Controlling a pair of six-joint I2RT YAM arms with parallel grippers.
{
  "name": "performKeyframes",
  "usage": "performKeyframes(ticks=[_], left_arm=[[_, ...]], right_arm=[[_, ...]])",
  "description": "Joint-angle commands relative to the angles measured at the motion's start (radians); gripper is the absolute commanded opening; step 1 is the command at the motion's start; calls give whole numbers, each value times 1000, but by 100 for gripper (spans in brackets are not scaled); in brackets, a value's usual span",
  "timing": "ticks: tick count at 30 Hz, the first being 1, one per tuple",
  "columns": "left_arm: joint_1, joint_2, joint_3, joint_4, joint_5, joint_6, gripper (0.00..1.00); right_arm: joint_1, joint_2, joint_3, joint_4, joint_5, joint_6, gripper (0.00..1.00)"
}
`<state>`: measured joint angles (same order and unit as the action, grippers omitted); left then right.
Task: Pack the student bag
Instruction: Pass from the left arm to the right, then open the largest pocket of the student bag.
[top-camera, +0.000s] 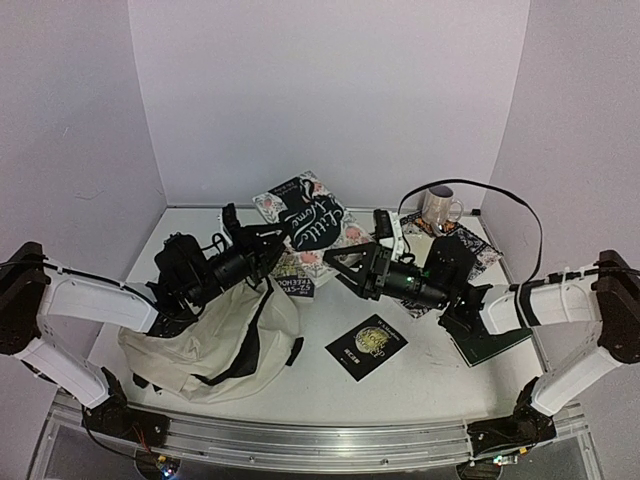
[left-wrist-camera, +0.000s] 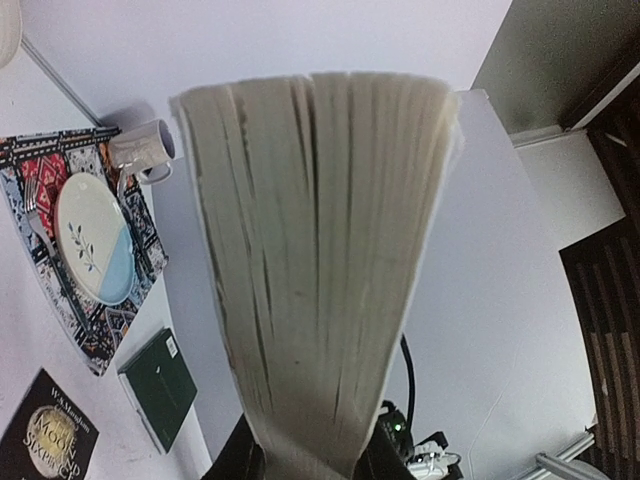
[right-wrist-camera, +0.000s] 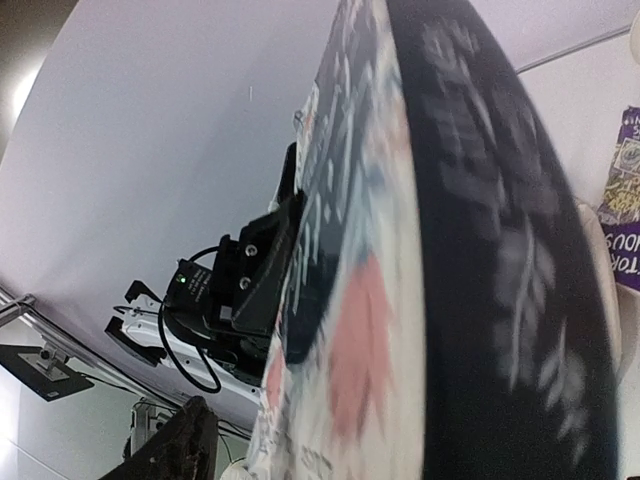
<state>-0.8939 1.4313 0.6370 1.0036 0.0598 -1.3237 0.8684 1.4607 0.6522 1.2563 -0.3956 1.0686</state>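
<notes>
White table (top-camera: 430, 375), white walls: student bag (top-camera: 195, 345) slumped front-left, under and nearer than my left pincer (top-camera: 262, 240), which clamps a floral book (top-camera: 302, 215) aloft; my right pincer (top-camera: 338, 262) beside that book, grip undeterminable.

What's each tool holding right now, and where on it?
Left tool clamps the floral book across its covers at the page-edge side. Right tool sits by the book; a hold cannot be told.
</notes>
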Motion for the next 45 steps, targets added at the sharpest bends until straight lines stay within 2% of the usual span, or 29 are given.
performKeyframes(ticks=[1, 8, 11, 16, 19, 20, 23, 26, 28, 30, 32, 37, 41, 45], left_arm=[[-17, 3, 25, 235, -92, -17, 0], [-48, 37, 15, 270, -118, -28, 0], [-59, 48, 11, 281, -129, -34, 0], [-61, 45, -28, 285, -148, -29, 0], [-61, 21, -90, 283, -193, -2, 1], [-61, 13, -124, 283, -211, 6, 3], [-60, -27, -198, 279, -258, 48, 16], [-60, -73, -252, 250, -283, 118, 34], [-59, -131, -255, 150, -286, 168, 42], [-59, -196, -227, -61, -291, 239, 50], [-59, -266, -182, -298, -314, 304, 55], [-59, -393, -108, -694, -372, 404, 64], [-59, -356, 36, -1045, -389, 459, 72], [-61, -278, 174, -1277, -320, 516, 77]], right_arm=[[23, 26, -6, 302, 48, 27, 67], [23, 59, -3, 416, 92, 21, 62], [23, 81, 5, 486, 94, 26, 57], [23, 93, -5, 576, 96, 13, 33], [23, 88, -16, 590, 96, 2, 5], [23, 84, -22, 591, 94, -2, 0], [23, 75, -34, 591, 92, -10, 0], [22, 63, -50, 591, 101, -17, 0], [20, 54, -64, 590, 108, -22, 0], [16, 45, -77, 589, 115, -24, 0], [8, 32, -96, 588, 124, -24, 0], [-22, 4, -142, 581, 133, -22, 0], [-39, -16, -164, 565, 133, -17, 0], [-57, -32, -179, 547, 124, -12, 0]])
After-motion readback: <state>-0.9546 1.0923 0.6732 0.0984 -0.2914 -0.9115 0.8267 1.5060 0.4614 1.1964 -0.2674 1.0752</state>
